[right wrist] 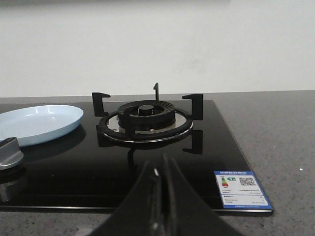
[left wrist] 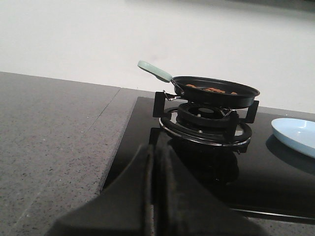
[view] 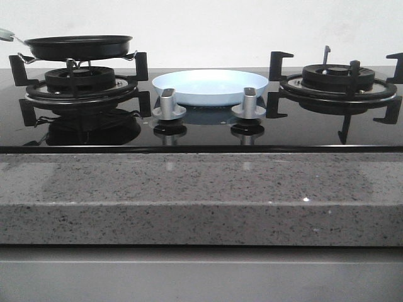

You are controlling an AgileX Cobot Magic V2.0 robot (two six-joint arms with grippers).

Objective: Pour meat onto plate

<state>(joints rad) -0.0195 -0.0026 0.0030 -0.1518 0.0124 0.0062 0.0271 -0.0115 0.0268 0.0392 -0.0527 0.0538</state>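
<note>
Both arms are off the hob, neither touching anything. Left gripper [left wrist: 156, 196]: fingers pressed together, nothing between them, sitting low over the grey stone counter [left wrist: 54, 147] just off the hob's left edge, aimed at the left burner [left wrist: 204, 120]. Right gripper [right wrist: 162, 204]: jaws closed on nothing too, at the front of the hob, facing the right burner [right wrist: 145, 120]; an energy label sticker [right wrist: 241, 189] sits on the glass near it. Neither gripper shows in the front view. Black frying pan [view: 79, 46] sits level on the left burner's trivet, pale green handle [left wrist: 154, 70] sticking out away from the plate. Meat [left wrist: 211, 89] is in the pan: only a few reddish-brown bits show over the rim in the left wrist view; the front view is too low to see inside. Plate [view: 210, 86], pale blue, lies flat on the black glass hob [view: 201, 135] between the two burners, behind the two silver knobs [view: 169, 107], well apart from the pan. Plate surface looks bare in all three views. Right burner carries no cookware.
</note>
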